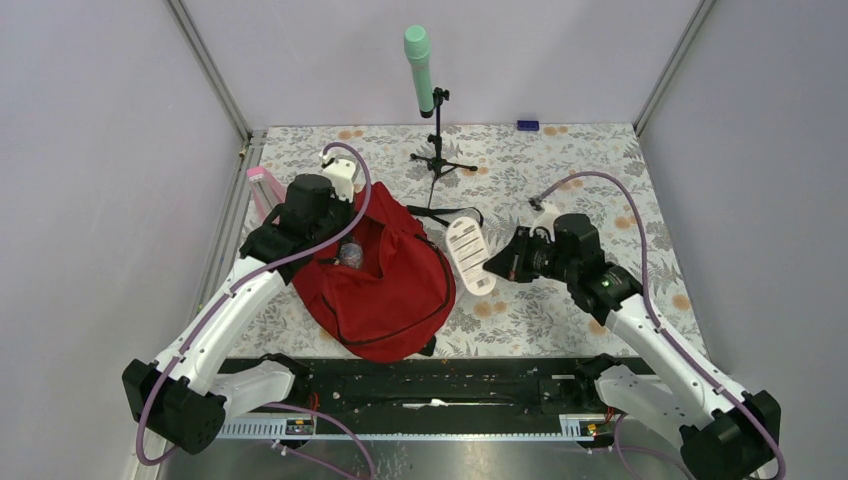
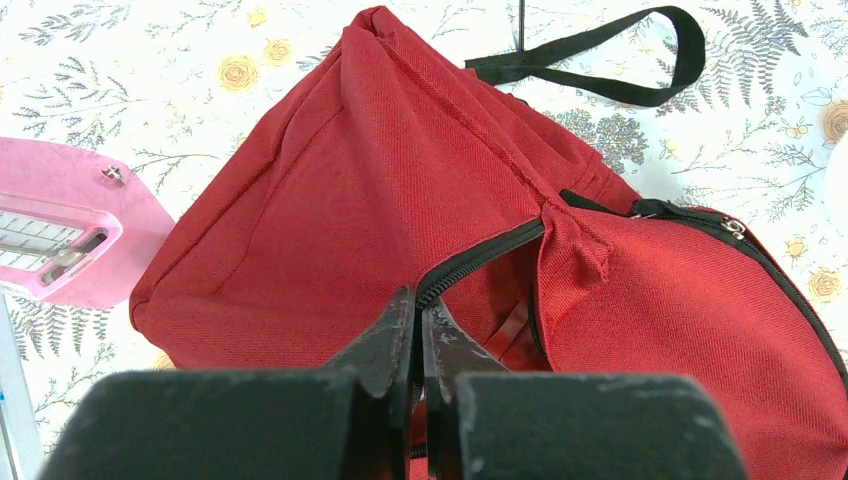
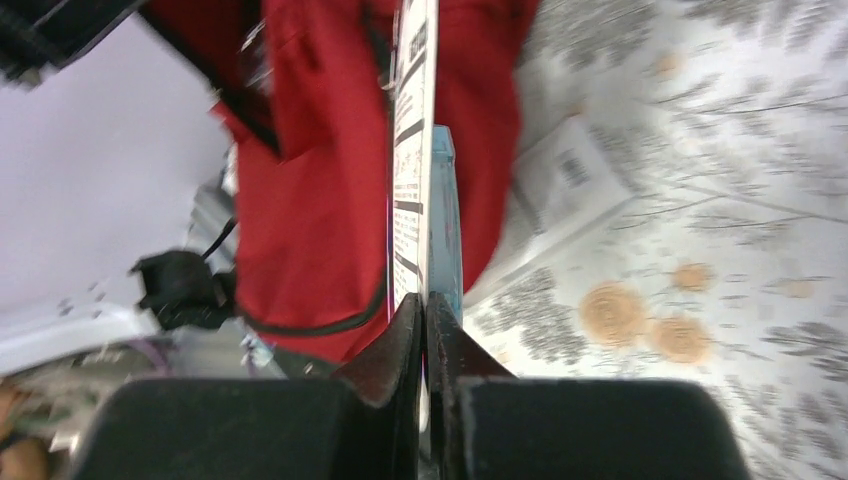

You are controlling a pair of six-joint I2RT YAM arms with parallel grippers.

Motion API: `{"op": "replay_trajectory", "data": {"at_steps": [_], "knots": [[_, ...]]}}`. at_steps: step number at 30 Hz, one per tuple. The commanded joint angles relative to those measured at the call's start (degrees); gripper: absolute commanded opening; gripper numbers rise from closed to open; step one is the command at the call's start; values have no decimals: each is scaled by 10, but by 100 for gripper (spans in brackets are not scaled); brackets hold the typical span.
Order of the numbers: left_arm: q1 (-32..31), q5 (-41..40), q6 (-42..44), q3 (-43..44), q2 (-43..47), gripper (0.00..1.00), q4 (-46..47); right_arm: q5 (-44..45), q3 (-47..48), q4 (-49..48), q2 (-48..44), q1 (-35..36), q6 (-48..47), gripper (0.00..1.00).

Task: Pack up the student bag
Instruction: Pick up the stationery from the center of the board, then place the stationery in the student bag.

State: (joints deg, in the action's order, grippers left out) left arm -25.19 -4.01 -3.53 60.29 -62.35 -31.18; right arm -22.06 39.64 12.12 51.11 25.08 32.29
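Clamping a white packet [image 1: 468, 255], the right gripper [image 3: 422, 302] is probably needing a leftward carry into the student bag [image 1: 385, 292], which the left gripper [image 2: 418, 300] is pinching open.

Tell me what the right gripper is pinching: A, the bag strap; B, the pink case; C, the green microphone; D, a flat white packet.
D: the right gripper is shut on the edge of a thin white packet with printed labelling, held edge-on just beside the red bag.
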Motion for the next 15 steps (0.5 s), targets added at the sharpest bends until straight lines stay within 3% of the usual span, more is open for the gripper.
{"op": "replay_trajectory", "data": {"at_steps": [1, 6, 15], "knots": [[1, 18, -6, 3, 17, 0, 65, -65, 61, 13, 17, 69, 34, 0], [1, 20, -7, 3, 15, 0, 65, -89, 93, -17, 59, 134, 110, 0], [1, 24, -9, 2, 13, 0, 67, -28, 114, -86, 132, 217, 224, 0]]}}
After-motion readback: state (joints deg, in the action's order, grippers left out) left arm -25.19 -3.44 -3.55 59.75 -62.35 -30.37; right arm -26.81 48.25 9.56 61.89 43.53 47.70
